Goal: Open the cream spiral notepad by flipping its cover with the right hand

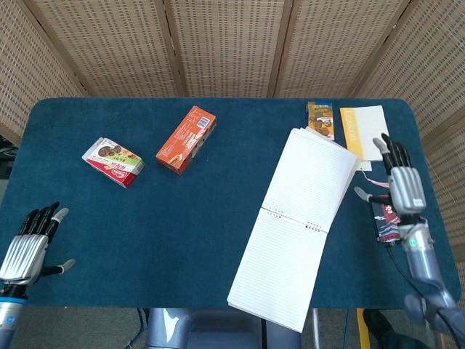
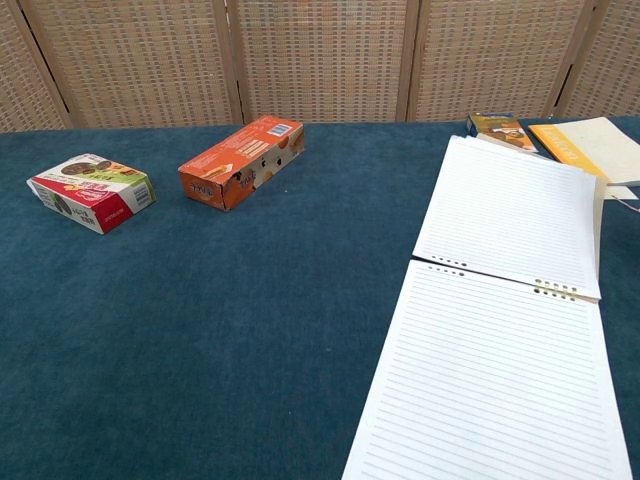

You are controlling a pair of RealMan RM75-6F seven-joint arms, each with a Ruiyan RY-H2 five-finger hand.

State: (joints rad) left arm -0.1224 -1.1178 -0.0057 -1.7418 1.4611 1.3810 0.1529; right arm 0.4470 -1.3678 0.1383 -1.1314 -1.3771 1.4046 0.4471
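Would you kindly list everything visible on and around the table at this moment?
notepad: one, white lined pages, lying open flat, right half of table
orange box: one, orange, back centre-left
snack box: one, red, white and green, left of the orange box
small packet: one, brown and orange, back right, beyond the notepad
booklet: one, cream with an orange stripe, back right corner
table: one, blue cloth
wicker screens: tan, behind the table
left hand: open, front left edge
right hand: open, right of the notepad
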